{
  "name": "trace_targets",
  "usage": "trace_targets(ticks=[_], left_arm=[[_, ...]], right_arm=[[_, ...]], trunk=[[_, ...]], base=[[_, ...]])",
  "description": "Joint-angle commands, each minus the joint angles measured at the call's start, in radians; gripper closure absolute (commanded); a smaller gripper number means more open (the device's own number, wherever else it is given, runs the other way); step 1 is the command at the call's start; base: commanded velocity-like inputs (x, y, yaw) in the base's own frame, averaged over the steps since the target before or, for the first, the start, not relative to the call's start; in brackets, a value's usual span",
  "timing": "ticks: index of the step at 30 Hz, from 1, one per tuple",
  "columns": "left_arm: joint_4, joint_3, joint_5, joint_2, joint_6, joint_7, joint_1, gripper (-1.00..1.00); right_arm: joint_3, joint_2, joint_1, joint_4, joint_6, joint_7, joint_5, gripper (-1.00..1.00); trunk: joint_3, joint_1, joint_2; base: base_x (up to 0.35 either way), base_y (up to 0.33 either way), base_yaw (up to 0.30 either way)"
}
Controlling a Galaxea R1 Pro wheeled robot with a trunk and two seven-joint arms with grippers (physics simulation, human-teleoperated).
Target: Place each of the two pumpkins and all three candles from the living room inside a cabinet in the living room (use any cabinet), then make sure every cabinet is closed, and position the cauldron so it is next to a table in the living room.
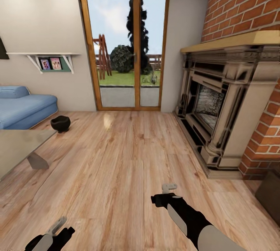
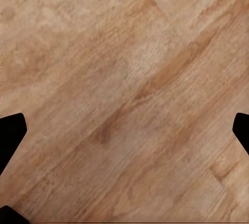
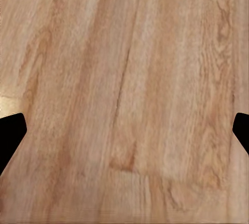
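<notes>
The black cauldron (image 1: 60, 123) stands on the wood floor at the left, just beyond the far corner of the glass-topped table (image 1: 17, 146) and in front of the sofa. My left gripper (image 1: 58, 225) hangs low at the bottom left, open over bare floor, with nothing between its fingers (image 2: 11, 133). My right gripper (image 1: 170, 187) is out in front at the lower middle, also open and empty, with floorboards under its fingers (image 3: 11, 130). The pumpkins and candles are out of view. A dark-brown furniture corner (image 1: 269, 194) at the right edge may be the cabinet; I cannot tell.
A blue sofa (image 1: 23, 107) sits at the left wall under a white shelf (image 1: 44, 54). A wood-framed glass door (image 1: 124, 49) is straight ahead. A large stone fireplace (image 1: 221, 107) in a brick wall takes the right side. Wood floor (image 1: 116, 157) stretches between them.
</notes>
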Motion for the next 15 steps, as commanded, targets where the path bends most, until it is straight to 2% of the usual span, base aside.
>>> trace_targets(ticks=[1,13,15], left_arm=[[-0.002,-0.006,0.010,0.002,0.000,0.009,0.000,-1.00],[-0.002,-0.006,0.010,0.000,0.000,0.009,0.000,-1.00],[-0.002,-0.006,0.010,0.000,0.000,0.009,0.000,-1.00]], right_arm=[[0.007,-0.001,-0.001,-0.002,0.002,-0.010,-0.011,-1.00],[0.007,-0.002,-0.001,-0.002,0.002,-0.010,-0.011,-1.00],[0.007,-0.002,-0.001,-0.002,0.002,-0.010,-0.011,-1.00]], trunk=[[-0.001,0.000,-0.001],[-0.001,0.000,-0.001],[0.002,-0.004,0.006]], base=[[-0.228,0.000,0.000],[-0.295,0.000,0.000],[-0.166,0.000,0.000]])
